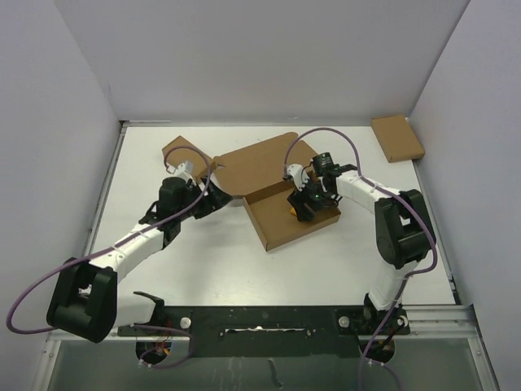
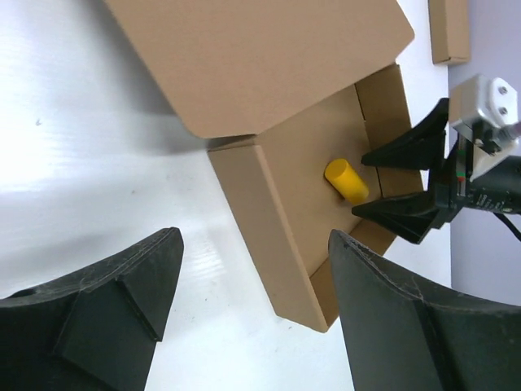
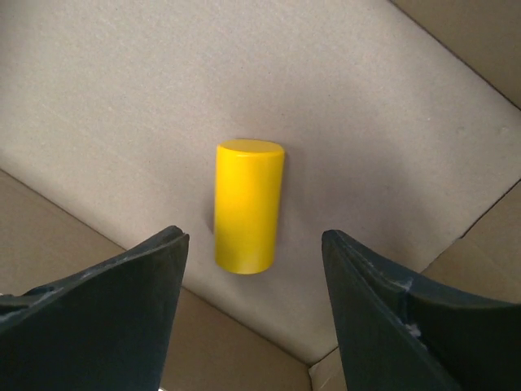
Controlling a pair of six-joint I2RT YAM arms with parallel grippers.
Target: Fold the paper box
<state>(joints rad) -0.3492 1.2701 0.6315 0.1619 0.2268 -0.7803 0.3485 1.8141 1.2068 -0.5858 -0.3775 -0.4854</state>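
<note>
The right jaws are held apart over the open tray of the box, and nothing is gripped by them. A yellow cylinder is seen lying on its side on the tray floor, between the two fingers, with a gap left on either side; no contact can be seen. The left jaws are also spread wide and nothing is held between them. They are poised at the left side of the box, over the white desk and the tray's raised side wall.

The box is placed near the middle of the desk, partly folded: the tray walls are raised, and the wide lid panel is spread out on the far-left side of the tray. A small flat cardboard box is set at the far right corner, well apart. Another cardboard piece is partly hidden behind the left arm; whether it is joined to the box cannot be told.
</note>
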